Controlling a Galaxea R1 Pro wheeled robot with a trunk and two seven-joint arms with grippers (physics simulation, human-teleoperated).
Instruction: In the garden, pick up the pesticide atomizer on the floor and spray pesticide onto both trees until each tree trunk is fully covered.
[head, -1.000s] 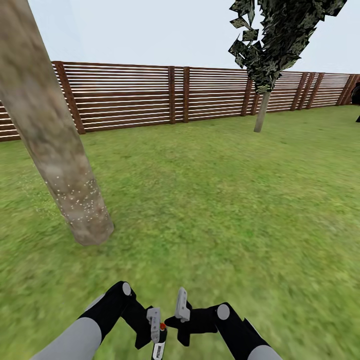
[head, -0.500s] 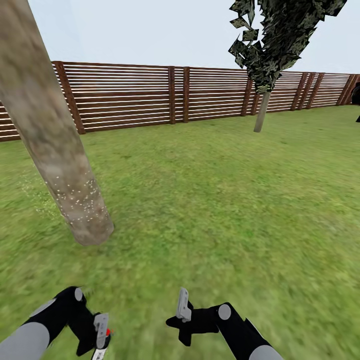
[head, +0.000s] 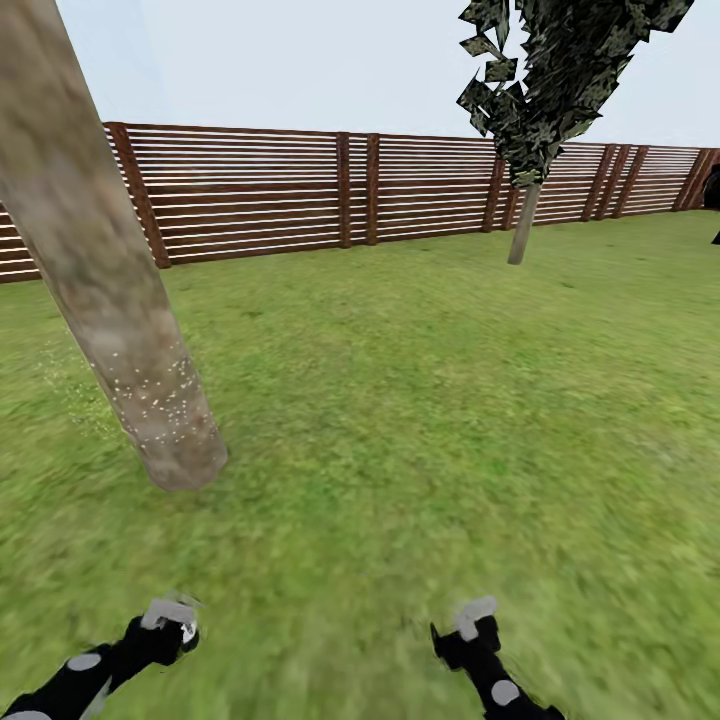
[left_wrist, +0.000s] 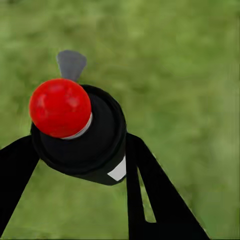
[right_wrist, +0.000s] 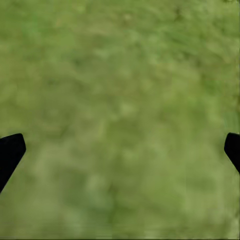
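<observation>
A thick beige-grey mottled tree trunk (head: 115, 320) leans at the left of the head view, with white specks on its lower part. A second tree (head: 523, 222) with dark foliage stands far back by the fence. Low at the left, my left gripper (head: 168, 622) is shut on the pesticide atomizer. In the left wrist view the atomizer (left_wrist: 97, 145) shows a dark body, a red round cap and a grey nozzle tip, held between the black fingers of my left gripper (left_wrist: 80, 167) over grass. My right gripper (head: 474, 617) sits low at the right and, in its wrist view (right_wrist: 120, 150), stands open over bare grass.
Lawn (head: 430, 400) stretches from the robot to a brown slatted fence (head: 300, 190) along the back. A dark shape (head: 714, 195) sits at the far right edge by the fence.
Both arms have drawn back and spread apart. The left gripper swung left and lower with the atomizer. The right gripper moved right and turned toward the grass. The camera has not moved.
</observation>
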